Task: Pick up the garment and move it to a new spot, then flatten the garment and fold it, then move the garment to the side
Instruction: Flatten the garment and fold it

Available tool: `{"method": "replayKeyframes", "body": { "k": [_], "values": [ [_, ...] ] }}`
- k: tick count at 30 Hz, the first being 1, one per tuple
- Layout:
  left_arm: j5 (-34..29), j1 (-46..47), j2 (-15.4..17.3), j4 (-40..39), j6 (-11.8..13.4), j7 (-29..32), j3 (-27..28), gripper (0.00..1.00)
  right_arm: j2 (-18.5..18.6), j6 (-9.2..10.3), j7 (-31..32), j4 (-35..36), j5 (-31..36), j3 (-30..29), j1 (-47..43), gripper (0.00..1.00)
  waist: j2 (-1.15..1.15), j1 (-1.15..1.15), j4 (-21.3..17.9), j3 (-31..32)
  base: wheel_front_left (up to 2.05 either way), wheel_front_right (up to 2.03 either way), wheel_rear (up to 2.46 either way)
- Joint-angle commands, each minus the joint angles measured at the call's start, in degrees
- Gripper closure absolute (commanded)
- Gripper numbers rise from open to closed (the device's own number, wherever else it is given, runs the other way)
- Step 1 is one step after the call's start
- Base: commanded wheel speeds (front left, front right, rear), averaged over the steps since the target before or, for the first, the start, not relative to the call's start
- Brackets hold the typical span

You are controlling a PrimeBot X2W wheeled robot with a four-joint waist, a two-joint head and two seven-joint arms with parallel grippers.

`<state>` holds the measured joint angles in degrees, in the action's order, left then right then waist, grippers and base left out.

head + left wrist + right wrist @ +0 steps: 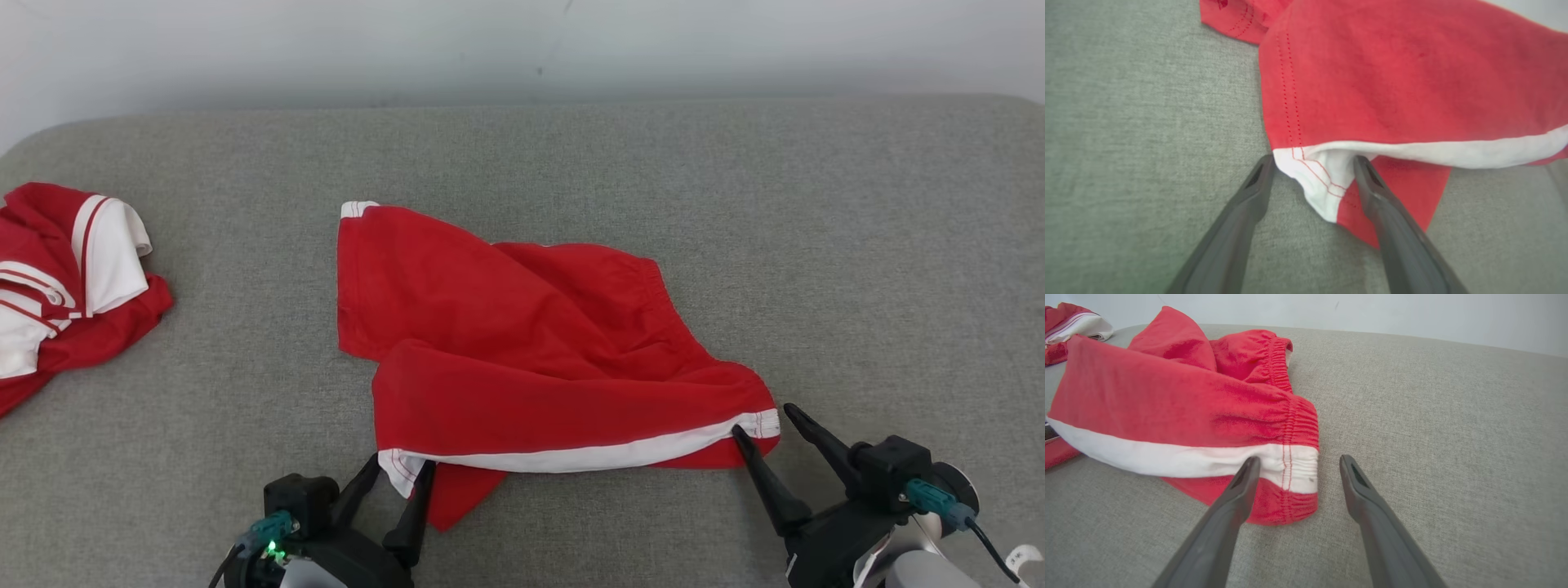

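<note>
Red shorts [522, 343] lie rumpled mid grey padded surface [857, 245]. Left tool [402, 464] gapes around the near-left hem corner, and right tool [763, 419] gapes at the near-right waistband corner. Both should bite deep and together, then lift evenly.

I read no legible text, label, brand mark, number or sign on the garment [531, 343], nor on any other surface in the three views.
</note>
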<state>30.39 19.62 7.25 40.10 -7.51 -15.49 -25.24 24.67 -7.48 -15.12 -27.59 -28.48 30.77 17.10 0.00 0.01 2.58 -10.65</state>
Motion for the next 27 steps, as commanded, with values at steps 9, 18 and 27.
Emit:
{"method": "replayKeyframes", "body": {
  "k": [9,18,27],
  "values": [
    [5.2,1.9,-0.2,1.0,0.1,0.7,-4.6,1.0,1.6,-0.02,0.0,-0.7,-5.6,6.2,4.3,1.0,0.0,-0.01,0.8,-1.4,0.0,0.0,0.0],
    [6.4,-2.6,1.1,-7.2,0.1,0.3,-1.9,1.0,2.2,-0.02,0.0,5.6,-6.4,4.3,0.1,1.0,0.0,-0.01,0.6,1.6,0.0,0.0,0.0],
    [4.6,3.2,6.4,-18.1,0.1,0.8,-1.4,1.0,2.6,-0.01,0.0,14.7,-7.7,0.6,0.8,1.0,0.0,-0.01,0.1,3.7,0.0,0.0,0.0]
  ]
}}
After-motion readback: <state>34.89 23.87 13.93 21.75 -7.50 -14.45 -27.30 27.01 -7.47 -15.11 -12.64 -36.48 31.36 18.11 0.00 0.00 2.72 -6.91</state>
